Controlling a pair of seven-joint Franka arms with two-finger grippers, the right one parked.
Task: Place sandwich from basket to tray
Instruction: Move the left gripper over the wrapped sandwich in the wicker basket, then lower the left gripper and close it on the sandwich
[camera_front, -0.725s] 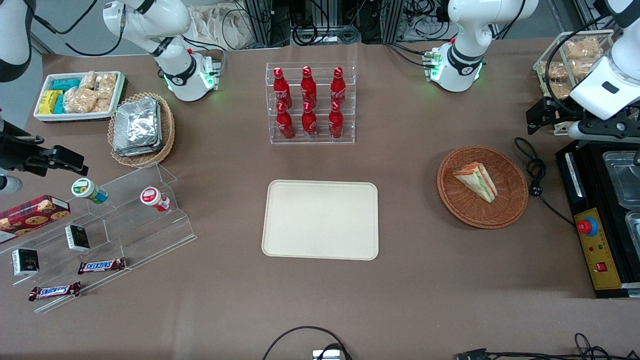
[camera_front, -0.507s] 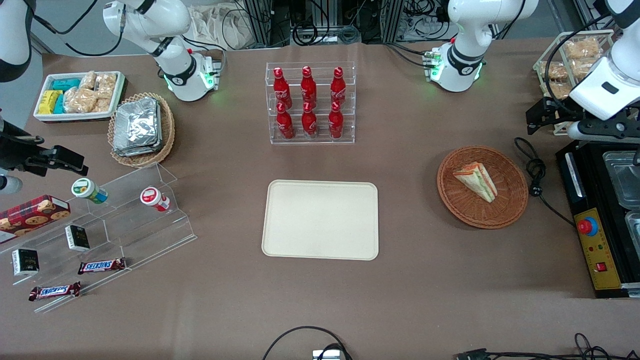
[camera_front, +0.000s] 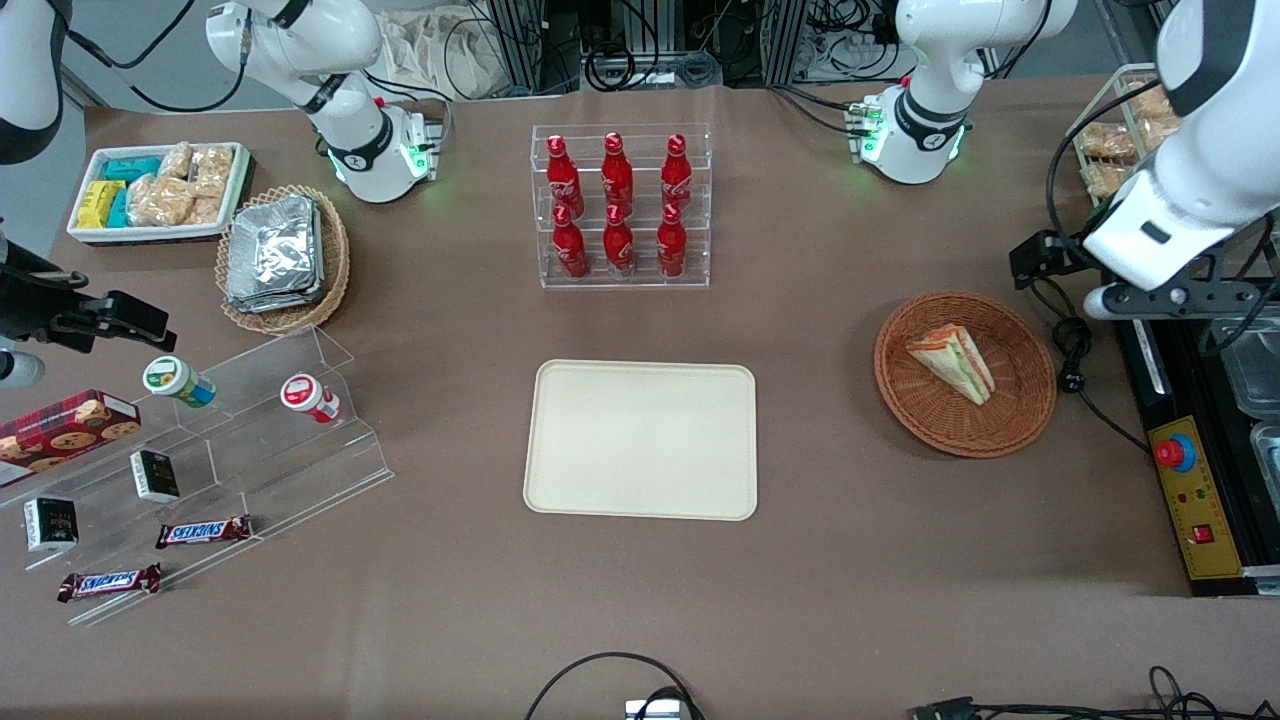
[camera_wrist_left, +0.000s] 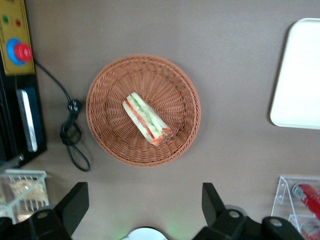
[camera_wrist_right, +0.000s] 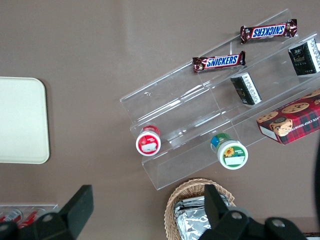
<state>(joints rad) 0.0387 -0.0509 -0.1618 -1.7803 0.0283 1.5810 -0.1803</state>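
Hovering hand (camera_wrist_left: 145, 202) with fingers spread wide, empty, above desk (camera_front: 860, 560) just beside basket (camera_front: 1020, 410); sandwich (camera_front: 952, 362) lying inside; risking crushing soft bread, or catching wicker rim; tray (camera_front: 640, 440) waiting well apart.

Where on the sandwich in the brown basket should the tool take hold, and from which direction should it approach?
Grip the sandwich across its two flat bread faces, near the middle of its length, coming straight down from above. It lies alone in the shallow basket, so the rim should not block a descent. The tool is open, raised over bare table beside the basket, not yet over the wedge.
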